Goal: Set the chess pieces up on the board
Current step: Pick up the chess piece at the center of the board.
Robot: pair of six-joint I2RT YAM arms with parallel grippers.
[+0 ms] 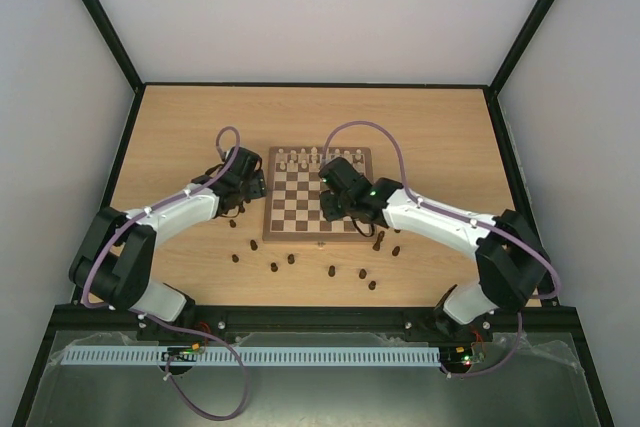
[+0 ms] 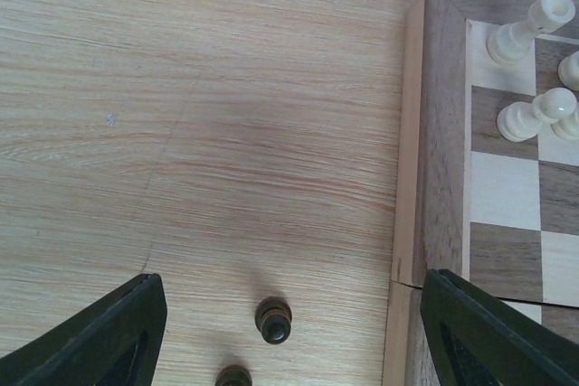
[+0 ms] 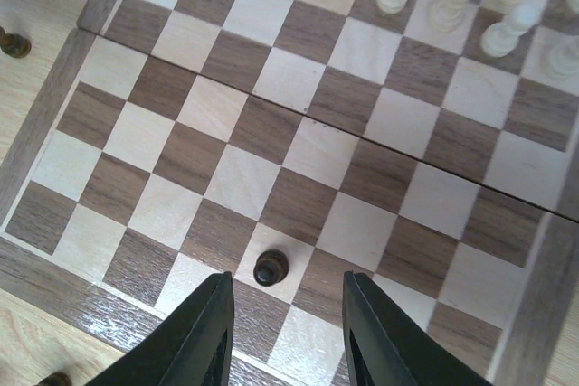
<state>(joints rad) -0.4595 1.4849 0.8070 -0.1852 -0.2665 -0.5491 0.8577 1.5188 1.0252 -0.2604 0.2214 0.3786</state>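
wood table (image 1: 180,137) under board (image 1: 290,209), white walls (image 1: 300,7)

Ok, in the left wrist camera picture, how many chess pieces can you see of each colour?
Dark brown pieces: 2, on the table
Pale pieces: 4, on the board
Total: 6

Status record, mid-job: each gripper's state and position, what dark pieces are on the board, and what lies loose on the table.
left gripper: open, over the table, left of the board
under left gripper: dark piece, upright, untouched
right gripper: open, over the board's near rows
dark pawn: upright on a light square, free between the right fingers
cream pieces: far rows
loose dark pieces: scattered on the table off the board's near edge
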